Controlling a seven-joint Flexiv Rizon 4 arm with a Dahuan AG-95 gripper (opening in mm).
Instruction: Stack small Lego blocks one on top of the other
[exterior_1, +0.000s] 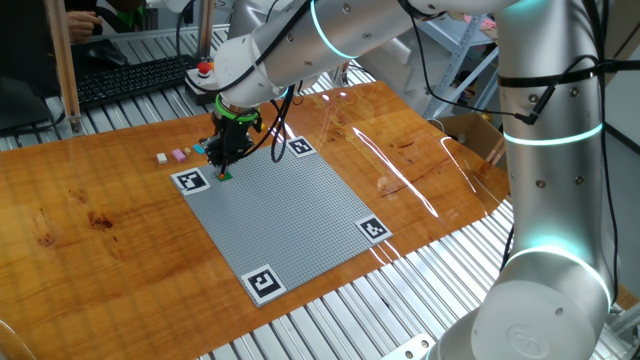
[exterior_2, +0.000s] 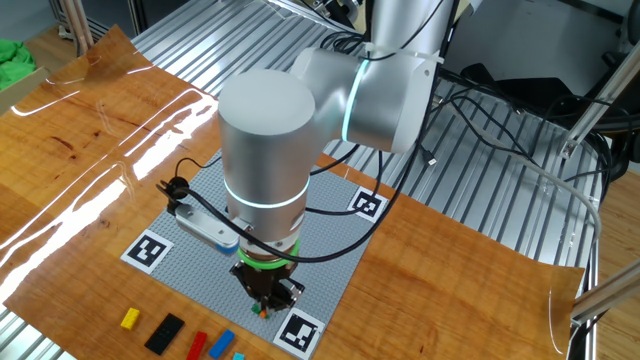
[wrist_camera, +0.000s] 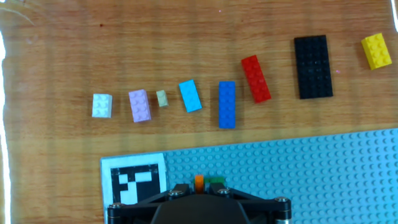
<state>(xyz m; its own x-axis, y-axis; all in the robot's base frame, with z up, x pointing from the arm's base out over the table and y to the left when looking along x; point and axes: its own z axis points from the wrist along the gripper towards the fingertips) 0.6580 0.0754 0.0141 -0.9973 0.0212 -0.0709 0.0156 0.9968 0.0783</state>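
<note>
My gripper (wrist_camera: 200, 186) is low over the grey baseplate (wrist_camera: 298, 174), close to its corner marker (wrist_camera: 135, 179). It is shut on a small orange brick (wrist_camera: 199, 181), and a green brick (wrist_camera: 216, 180) sits on the plate right beside it. On the wood beyond the plate lies a row of bricks: white (wrist_camera: 102, 105), pink (wrist_camera: 139, 105), a tiny beige one (wrist_camera: 162, 98), light blue (wrist_camera: 190, 96), blue (wrist_camera: 227, 104), red (wrist_camera: 255, 78), black (wrist_camera: 313, 58) and yellow (wrist_camera: 377, 50). The gripper (exterior_1: 222, 160) also shows in one fixed view, and in the other fixed view (exterior_2: 268, 300) the arm hides most of it.
The baseplate (exterior_1: 290, 215) has a black-and-white marker at each corner. A red push button (exterior_1: 205, 68) and a keyboard (exterior_1: 130, 78) lie behind the table. The table's edge runs just past the brick row (exterior_2: 165, 333).
</note>
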